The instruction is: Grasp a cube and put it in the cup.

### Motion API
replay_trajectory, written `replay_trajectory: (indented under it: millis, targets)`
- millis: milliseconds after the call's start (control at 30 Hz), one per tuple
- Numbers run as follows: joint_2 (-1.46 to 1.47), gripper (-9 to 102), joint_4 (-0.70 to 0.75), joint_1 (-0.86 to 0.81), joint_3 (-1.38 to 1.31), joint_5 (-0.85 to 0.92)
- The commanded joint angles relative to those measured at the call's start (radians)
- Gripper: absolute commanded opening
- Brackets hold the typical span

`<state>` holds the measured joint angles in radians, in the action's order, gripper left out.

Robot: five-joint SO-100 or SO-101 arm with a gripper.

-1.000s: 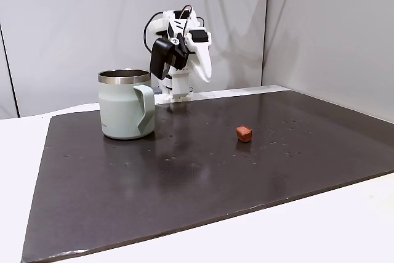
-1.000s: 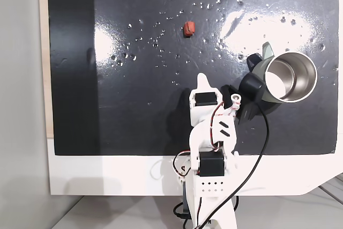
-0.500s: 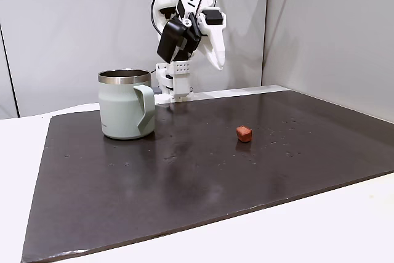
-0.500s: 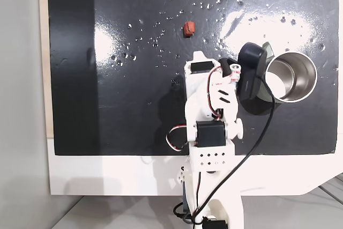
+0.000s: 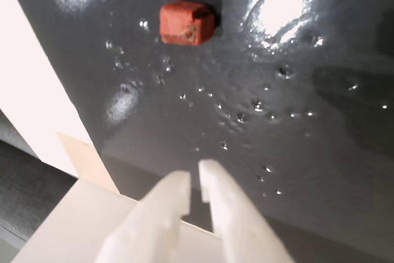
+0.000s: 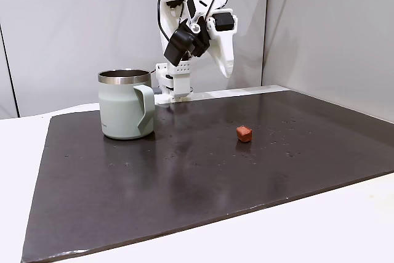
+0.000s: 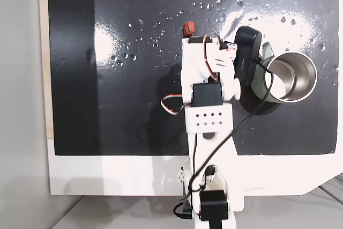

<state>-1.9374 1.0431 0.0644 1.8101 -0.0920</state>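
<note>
Looking down through the wrist view, the gripper (image 5: 196,180) enters from the bottom edge, its two white fingers (image 5: 223,204) drawn nearly together with only a thin slit between the tips, and nothing is held between them. Below and beyond the tips lies the dark, glossy mat (image 5: 295,152), speckled with small bright droplets, and further up that view sits the cube (image 5: 186,23), a small reddish-orange block resting alone on the mat, well apart from the fingers. A strip of the pale table (image 5: 31,103) runs down the left side of that view.

Seen in a fixed view from the front, the cube (image 6: 244,133) rests on the mat (image 6: 184,177) to the right of the middle, and the cup (image 6: 126,103), a mint-green mug with a steel rim, stands upright to the left with its handle turned toward the cube. Behind both, the arm (image 6: 196,23) rises from its base at the far edge of the mat, folded high, with the gripper (image 6: 228,66) hanging downward in the air, well above the surface.

From above, in a fixed view, the arm (image 7: 206,87) reaches out over the mat, its front end just short of the cube (image 7: 188,27), while the cup (image 7: 292,77) stands off to the right, open and showing its steel inside
</note>
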Motion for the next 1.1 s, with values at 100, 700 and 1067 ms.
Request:
replay_trajectory:
  millis: [100,700,1067]
  targets:
    - [0.074,0,0.041,0.037,-0.164,-0.028]
    - [0.465,0,0.241,0.054,-0.548,-0.072]
    - [0.627,0,0.345,0.086,-0.741,-0.087]
